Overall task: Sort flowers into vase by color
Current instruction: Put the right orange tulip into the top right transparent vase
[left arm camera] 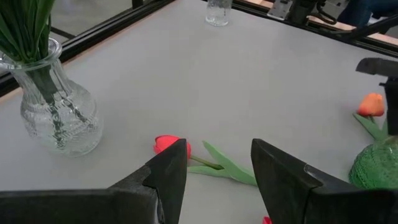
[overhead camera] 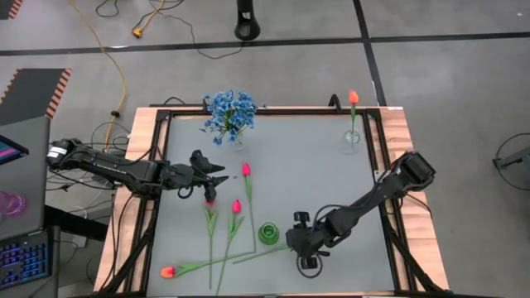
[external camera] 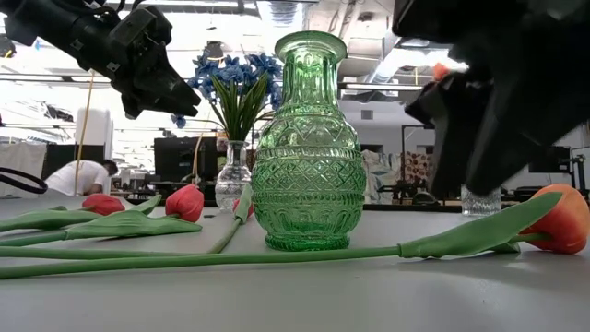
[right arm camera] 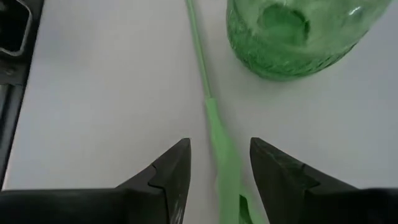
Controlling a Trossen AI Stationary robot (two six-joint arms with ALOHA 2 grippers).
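Observation:
Blue blossoms (overhead camera: 230, 112) stand in a clear vase (left arm camera: 56, 118) at the far edge. One orange tulip (overhead camera: 353, 99) stands in a small clear vase far right. Three pink-red tulips (overhead camera: 236, 205) lie on the table, and so does an orange tulip (overhead camera: 168, 271) near left. A second orange tulip (external camera: 562, 221) lies by the green vase (overhead camera: 269, 233). My left gripper (overhead camera: 217, 172) hovers open above a pink-red tulip (left arm camera: 168, 144). My right gripper (right arm camera: 219, 168) is open, with its fingers on either side of the second orange tulip's stem (right arm camera: 214, 134), above it.
The green vase (external camera: 309, 138) stands close beyond my right gripper (external camera: 479, 138). The tulip stems cross one another near the near edge. A black frame with wooden side boards (overhead camera: 141, 132) rims the table. Bare grey tabletop lies in the middle and to the far right.

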